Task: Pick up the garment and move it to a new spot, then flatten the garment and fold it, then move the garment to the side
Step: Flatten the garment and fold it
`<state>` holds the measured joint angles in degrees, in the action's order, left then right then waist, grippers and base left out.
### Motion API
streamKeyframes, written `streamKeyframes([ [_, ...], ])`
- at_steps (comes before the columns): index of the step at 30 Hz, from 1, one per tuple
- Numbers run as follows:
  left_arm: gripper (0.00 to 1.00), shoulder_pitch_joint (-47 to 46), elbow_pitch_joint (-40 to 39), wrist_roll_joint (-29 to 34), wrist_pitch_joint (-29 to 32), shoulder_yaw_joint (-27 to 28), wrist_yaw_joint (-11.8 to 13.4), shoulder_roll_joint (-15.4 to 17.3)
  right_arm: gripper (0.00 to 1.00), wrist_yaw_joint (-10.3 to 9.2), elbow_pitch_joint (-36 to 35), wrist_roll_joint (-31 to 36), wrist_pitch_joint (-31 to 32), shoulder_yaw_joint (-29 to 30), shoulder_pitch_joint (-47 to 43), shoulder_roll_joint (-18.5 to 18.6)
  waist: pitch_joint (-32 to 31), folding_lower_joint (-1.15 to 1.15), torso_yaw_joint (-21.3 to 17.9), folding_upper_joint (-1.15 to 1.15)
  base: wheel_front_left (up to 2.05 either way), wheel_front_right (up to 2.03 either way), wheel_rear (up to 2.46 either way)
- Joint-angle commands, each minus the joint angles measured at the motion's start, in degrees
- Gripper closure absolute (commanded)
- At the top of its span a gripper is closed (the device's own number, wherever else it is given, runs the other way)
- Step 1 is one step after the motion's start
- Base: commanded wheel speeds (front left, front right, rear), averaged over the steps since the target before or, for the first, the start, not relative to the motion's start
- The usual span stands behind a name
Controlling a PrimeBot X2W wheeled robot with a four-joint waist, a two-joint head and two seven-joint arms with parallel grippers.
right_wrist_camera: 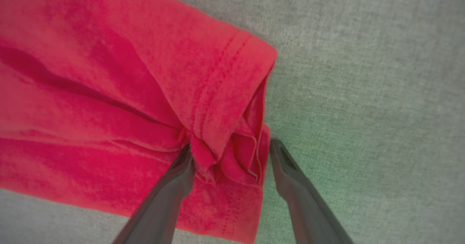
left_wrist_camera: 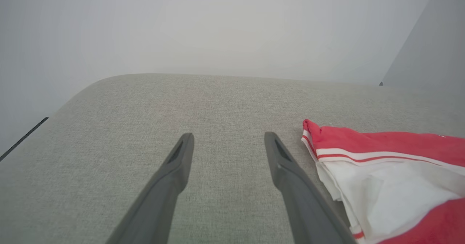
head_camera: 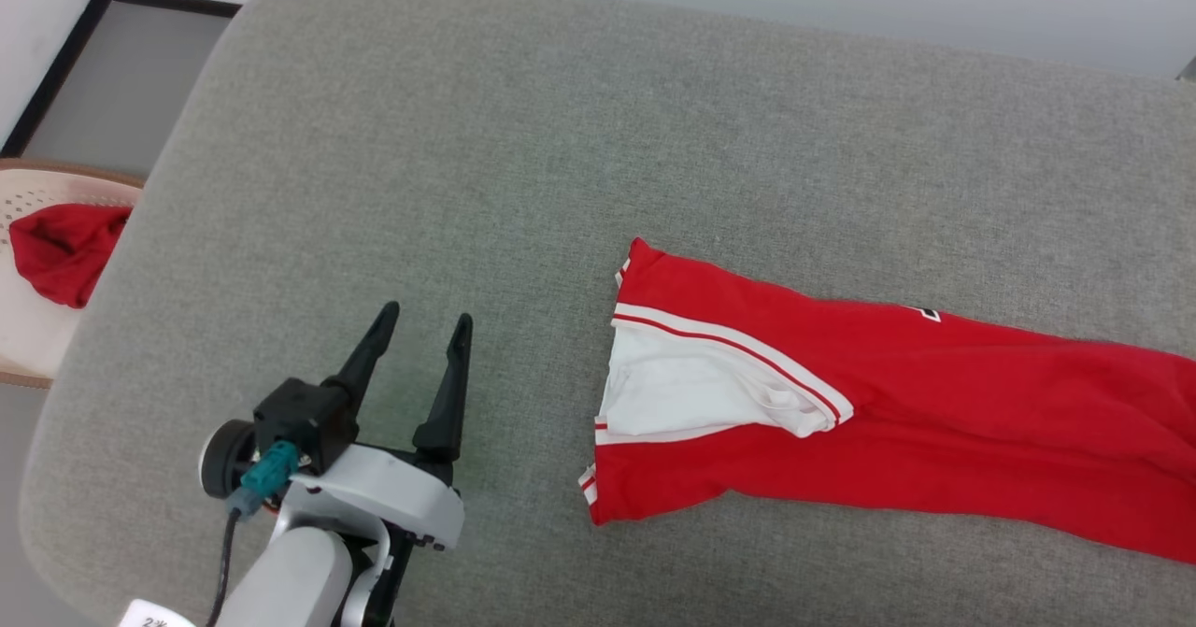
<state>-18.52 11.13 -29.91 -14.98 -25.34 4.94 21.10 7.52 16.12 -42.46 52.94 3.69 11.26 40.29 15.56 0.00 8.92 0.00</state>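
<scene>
The garment, red with a white sleeve panel and striped trim, lies stretched along the right half of the grey cushion. My left gripper hovers open to the left of the garment's sleeve end, with nothing between its fingers. In the left wrist view the left gripper points across the cushion, with the garment just beside its right finger. In the right wrist view my right gripper stands open, its fingers straddling a bunched red hem fold of the garment.
A beige perforated basket holding a plain red cloth stands off the cushion's left edge. A dark-framed panel lies beyond it. The cushion's rounded edge runs close behind my left arm.
</scene>
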Motion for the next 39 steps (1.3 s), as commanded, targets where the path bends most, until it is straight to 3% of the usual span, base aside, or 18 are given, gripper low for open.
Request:
streamKeyframes([
  [1, 0.0, -0.26, 0.66, 1.41, -0.24, 0.6, -0.62, -0.53, 0.0, -0.07, 1.59, 0.24, -0.34, -1.63, -0.25, -2.14, 0.18, 0.0, -0.13, 0.0, 0.0, 0.0, 0.0],
  [2, 0.0, -0.29, 1.03, 1.71, -0.24, 0.91, -1.08, -0.8, 0.0, -0.07, 1.85, 0.31, -0.39, -1.85, -0.19, -2.23, 0.2, 0.0, -0.15, 0.0, 0.0, 0.0, 0.0],
  [3, 0.0, -0.31, 1.41, 1.95, -0.24, 1.29, -1.39, -1.04, 0.36, -0.07, 2.03, 0.27, -0.39, -2.09, -0.11, -2.32, 0.22, 0.0, -0.16, 0.0, 0.0, 0.0, 0.0],
  [4, 0.0, -0.32, 1.78, 2.34, -0.24, 1.65, -1.78, -1.25, 0.55, -0.07, 2.15, 0.23, -0.42, -2.34, -0.07, -2.4, 0.23, 0.0, -0.17, 0.0, 0.0, 0.0, 0.0],
  [5, 0.0, -0.26, 2.03, 2.61, -0.24, 1.91, -2.09, -1.52, 0.68, -0.07, 2.24, 0.23, -0.42, -2.55, -0.1, -2.49, 0.2, 0.0, -0.16, 0.0, 0.0, 0.0, 0.0],
  [6, 0.0, -0.16, 2.26, 2.85, -0.24, 2.15, -2.53, -1.84, 0.98, -0.07, 2.38, 0.3, -0.6, -2.67, -0.03, -2.56, 0.16, 0.0, -0.14, 0.0, 0.0, 0.0, 0.0],
  [19, 0.0, 0.96, 3.49, 5.24, -0.24, 5.88, -5.32, -3.68, 1.0, -0.1, 3.53, 0.07, -4.57, -0.72, 1.41, -2.44, 0.15, 0.0, -1.29, 0.0, 0.0, 0.0, 0.0],
  [29, 0.0, 2.15, 2.54, 6.01, -0.24, 8.87, -6.26, -3.96, 1.0, -0.08, 6.68, 6.51, -12.89, 9.35, 3.01, 3.07, 1.63, 0.0, -5.0, 0.0, 0.0, 0.0, 0.0],
  [39, 0.0, 1.57, 1.93, 6.94, -0.24, 9.62, -6.6, -3.1, 1.0, -0.07, 11.61, 12.52, -19.73, 19.21, 4.71, 5.44, 2.82, 0.0, -7.08, 0.0, 0.0, 0.0, 0.0],
])
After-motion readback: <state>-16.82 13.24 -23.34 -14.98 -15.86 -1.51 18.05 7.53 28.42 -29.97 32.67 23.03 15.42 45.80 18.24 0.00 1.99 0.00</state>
